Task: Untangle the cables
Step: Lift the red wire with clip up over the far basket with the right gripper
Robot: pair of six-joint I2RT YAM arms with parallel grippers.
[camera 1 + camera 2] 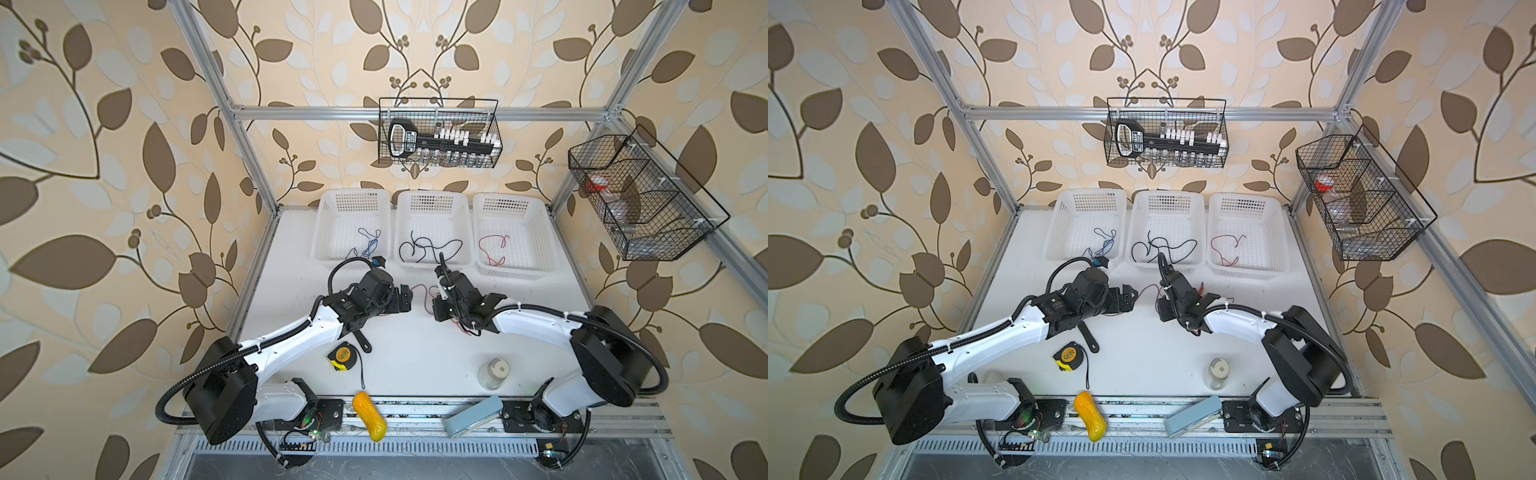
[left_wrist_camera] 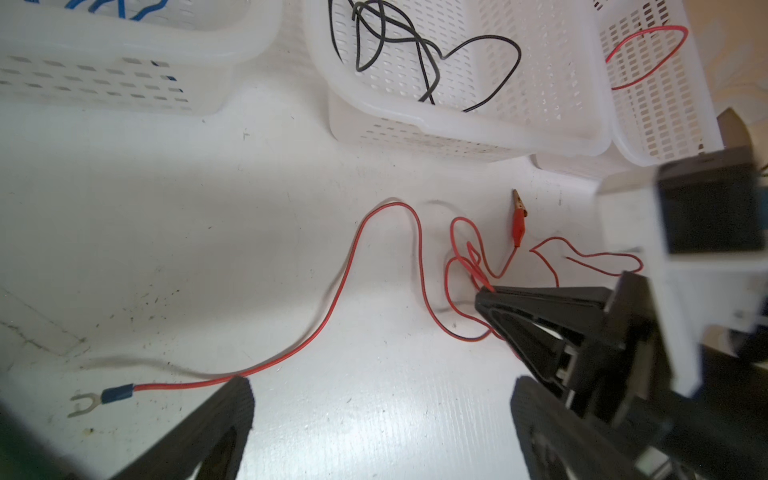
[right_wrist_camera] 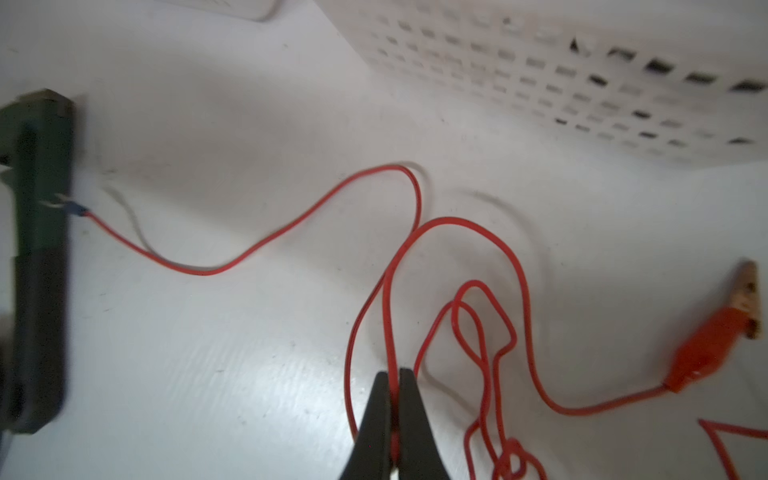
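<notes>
Matt white tabletop (image 2: 166,216), scuffed, peppered with dark specks. Lying on it, thin red cable (image 2: 340,286), smooth glossy plastic sheath; blue plastic sleeve (image 2: 118,392) and bare silvery metal fork (image 2: 83,405) at one end. Brassy metal clip (image 2: 519,218) in a red rubbery boot. And there, at the tabletop's back, milky perforated plastic baskets (image 2: 465,133), satin-smooth.

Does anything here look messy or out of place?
Yes: red cables lie on the table in a looped knot, outside the white baskets, with the right gripper pinched on a strand. A yellow object also lies on the front rail.
</notes>
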